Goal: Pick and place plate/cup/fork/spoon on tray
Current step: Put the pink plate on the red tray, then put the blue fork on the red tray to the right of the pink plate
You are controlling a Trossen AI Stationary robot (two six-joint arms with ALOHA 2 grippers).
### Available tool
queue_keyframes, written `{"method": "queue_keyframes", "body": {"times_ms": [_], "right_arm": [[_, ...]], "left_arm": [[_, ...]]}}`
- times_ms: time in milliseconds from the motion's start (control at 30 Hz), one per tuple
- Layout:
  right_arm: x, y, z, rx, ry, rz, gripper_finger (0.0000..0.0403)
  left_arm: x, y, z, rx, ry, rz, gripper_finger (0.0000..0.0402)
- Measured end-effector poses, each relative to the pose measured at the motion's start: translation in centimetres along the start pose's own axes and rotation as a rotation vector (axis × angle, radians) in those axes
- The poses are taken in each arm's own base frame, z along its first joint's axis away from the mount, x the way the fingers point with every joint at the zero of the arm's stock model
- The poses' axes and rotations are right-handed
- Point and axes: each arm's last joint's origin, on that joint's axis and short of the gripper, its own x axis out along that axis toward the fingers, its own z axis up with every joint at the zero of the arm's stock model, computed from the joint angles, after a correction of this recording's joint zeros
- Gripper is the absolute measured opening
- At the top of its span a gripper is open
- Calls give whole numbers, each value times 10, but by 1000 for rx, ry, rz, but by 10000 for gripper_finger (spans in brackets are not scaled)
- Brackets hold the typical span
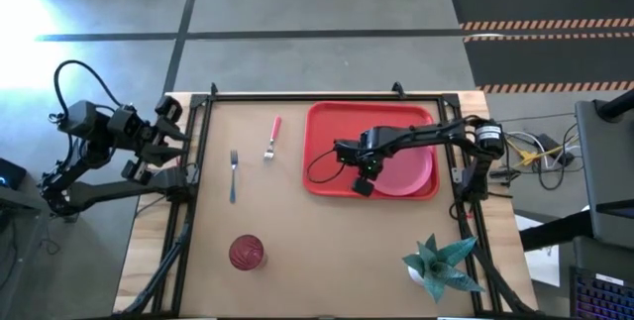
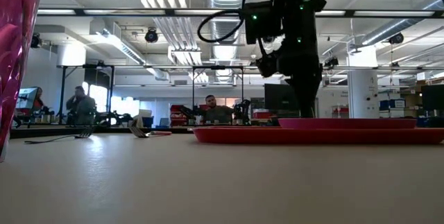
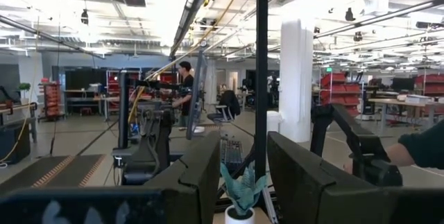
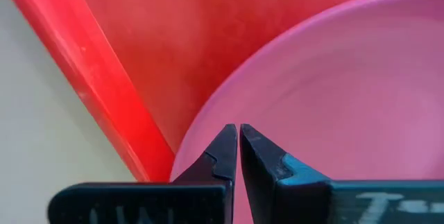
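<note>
The left gripper is waiting off the left edge of the table, its fingers standing partly apart with nothing between them. Just inside that edge one fork is lying flat, and a little to its right, farther back, another fork is lying with its red-pink handle pointing to the far side. Near the front edge the cup is standing upright — well apart from everything else.

Right of centre the tray is sitting toward the far side of the table, with the plate resting flat inside its near right part. The right gripper is hanging low over the plate's left rim, by the tray's near edge — its fingers are pressed together and are gripping nothing. At the near right corner a green folded-paper plant is standing in a small white pot.
</note>
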Motion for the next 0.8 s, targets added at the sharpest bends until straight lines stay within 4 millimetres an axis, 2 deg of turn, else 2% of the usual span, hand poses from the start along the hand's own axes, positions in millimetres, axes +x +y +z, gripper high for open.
{"method": "queue_keyframes", "body": {"times_ms": [200, 367, 533, 800], "right_arm": [[10, 0, -2, 20, -5, 19, 8], [15, 4, 6, 38, -105, 94, 8], [15, 7, 16, 41, -215, 160, 8], [13, 9, 22, 48, -266, 177, 8]], "left_arm": [[0, 0, 0, 0, 0, 0, 102], [0, 0, 0, -1, 1, 0, 102], [0, 0, 0, -1, 1, 0, 102], [0, 0, 0, -1, 1, 0, 102]]}}
